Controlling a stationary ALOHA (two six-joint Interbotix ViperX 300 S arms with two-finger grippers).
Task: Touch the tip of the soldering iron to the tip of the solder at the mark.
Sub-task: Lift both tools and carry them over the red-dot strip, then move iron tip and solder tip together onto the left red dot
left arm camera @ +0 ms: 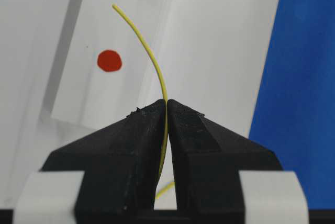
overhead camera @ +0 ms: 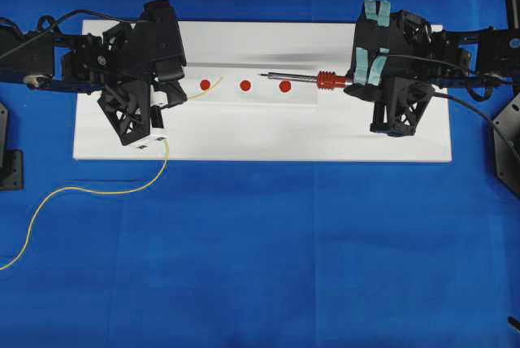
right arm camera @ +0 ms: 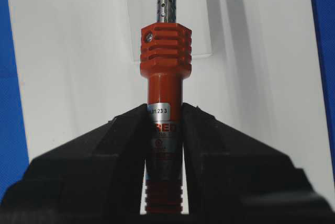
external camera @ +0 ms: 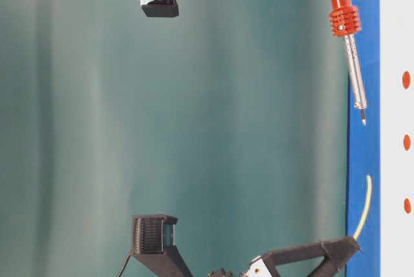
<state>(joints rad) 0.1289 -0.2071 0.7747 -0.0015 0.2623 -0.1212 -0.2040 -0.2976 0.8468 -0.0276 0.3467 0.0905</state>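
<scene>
A: Right up against the lens, the right gripper [right arm camera: 164, 130] is clamped tight on the soldering iron [right arm camera: 164, 67]: jaws pressed against the orange-red handle just below its ribbed collar, perforated silver shaft running straight out ahead.

B: And on the other wrist view, the left gripper [left arm camera: 166, 110] is pinched hard on the solder [left arm camera: 148, 51], jaws fully together with that thin yellow-green wire squeezed between them. The free end arcs up and to the left, its tip near the farther of two red marks, while the nearer red dot [left arm camera: 109, 60] sits left of the wire.

A: From overhead, the iron lies level over the white board [overhead camera: 260, 141], pointing left. Its dark tip sits between the middle red mark [overhead camera: 245, 85] and the right red mark [overhead camera: 285, 86], and the shaft passes just above the right one.

B: The solder's bare end curls up beside the left red mark [overhead camera: 205, 84], just to its right. So the two tips are well apart, with the middle mark between them.

A: Behind the left gripper, the wire trails down off the board and loops across the blue cloth [overhead camera: 260, 267] to the left edge.

B: The table-level view shows both tips raised off the board, not touching it.
</scene>
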